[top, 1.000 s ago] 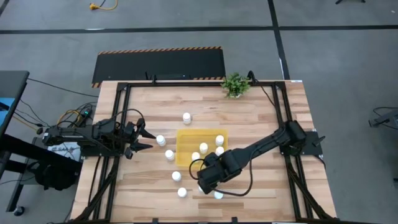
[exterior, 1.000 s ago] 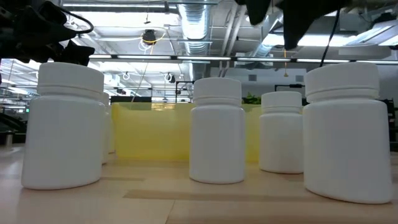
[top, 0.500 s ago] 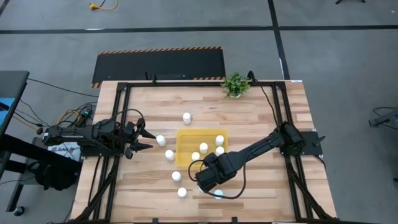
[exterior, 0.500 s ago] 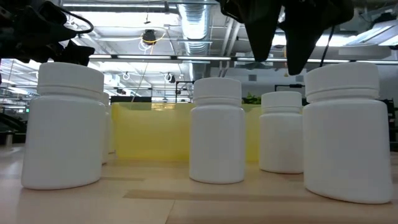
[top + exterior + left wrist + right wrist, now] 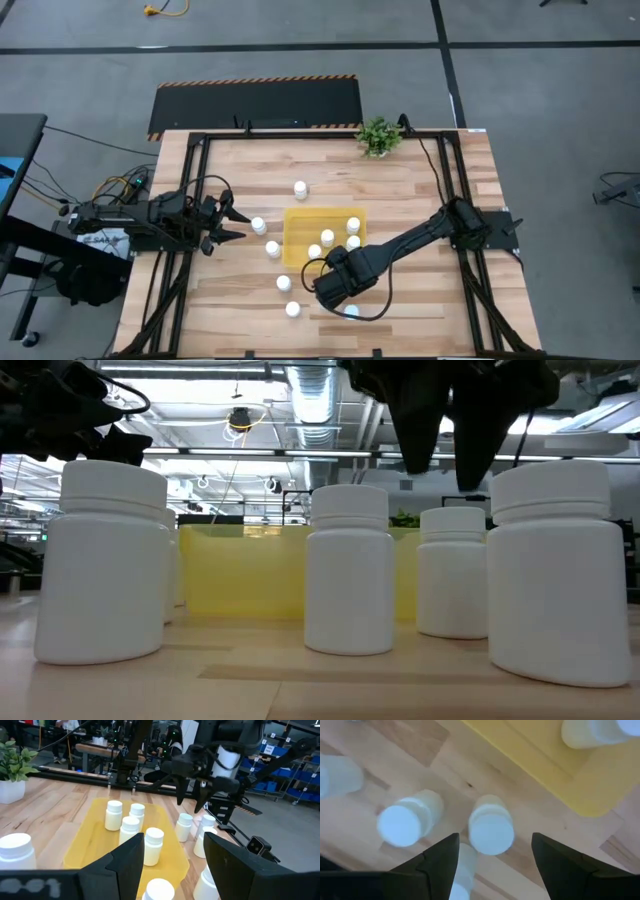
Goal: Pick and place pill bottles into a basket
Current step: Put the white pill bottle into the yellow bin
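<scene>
Several white pill bottles stand upright on the wooden table; four are on their bases in the yellow basket (image 5: 300, 225). My right gripper (image 5: 328, 292) points down, open, just near of the basket. Between and below its fingers stands one loose bottle (image 5: 491, 826), untouched; the low view shows the fingertips still above this bottle's cap (image 5: 453, 520). Two more bottles (image 5: 407, 820) (image 5: 462, 880) stand close by it. My left gripper (image 5: 228, 222) waits open at the table's left edge, level, holding nothing.
Other loose bottles stand left of the basket (image 5: 258, 226) (image 5: 272, 248), beyond it (image 5: 300, 187) and near the front edge (image 5: 293, 309). A small green plant (image 5: 378, 135) is at the far edge. A black frame borders the table.
My right gripper has sunk straight down toward the loose bottle near the basket's near edge, drifting slightly toward the table's left, its fingers still apart. No bottle has moved.
</scene>
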Controlling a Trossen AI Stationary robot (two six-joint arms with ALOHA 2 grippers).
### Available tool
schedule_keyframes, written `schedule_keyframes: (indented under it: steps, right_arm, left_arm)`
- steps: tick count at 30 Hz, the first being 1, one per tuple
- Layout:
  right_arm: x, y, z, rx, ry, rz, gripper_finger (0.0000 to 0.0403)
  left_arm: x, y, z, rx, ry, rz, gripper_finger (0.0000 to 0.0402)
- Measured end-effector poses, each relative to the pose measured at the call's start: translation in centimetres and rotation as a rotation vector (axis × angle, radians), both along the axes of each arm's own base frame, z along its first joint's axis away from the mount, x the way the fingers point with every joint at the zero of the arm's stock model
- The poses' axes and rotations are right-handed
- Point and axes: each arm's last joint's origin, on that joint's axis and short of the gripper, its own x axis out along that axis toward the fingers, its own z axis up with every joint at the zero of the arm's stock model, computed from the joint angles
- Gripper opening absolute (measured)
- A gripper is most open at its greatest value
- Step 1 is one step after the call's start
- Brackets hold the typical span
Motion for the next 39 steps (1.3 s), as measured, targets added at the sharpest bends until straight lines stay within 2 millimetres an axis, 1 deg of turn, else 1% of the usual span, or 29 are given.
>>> schedule_keyframes:
  steps: [5,17,28,39]
  right_arm:
    - [0.4,0.2,-0.5,0.020,-0.005,0.023,0.0242]
    - [0.6,0.4,-1.7,0.014,0.028,0.028,0.0242]
    - [0.7,0.4,-1.9,0.013,0.030,0.031,0.0242]
    - [0.7,0.3,-1.9,0.009,0.034,0.077,0.0242]
  left_arm:
    - [0.0,0.0,0.0,0.000,0.000,0.000,0.0194]
    - [0.0,0.0,0.0,0.000,0.001,0.000,0.0194]
    - [0.0,0.0,0.0,0.000,0.000,-0.001,0.0194]
    - [0.0,0.0,0.0,0.002,0.000,-0.001,0.0194]
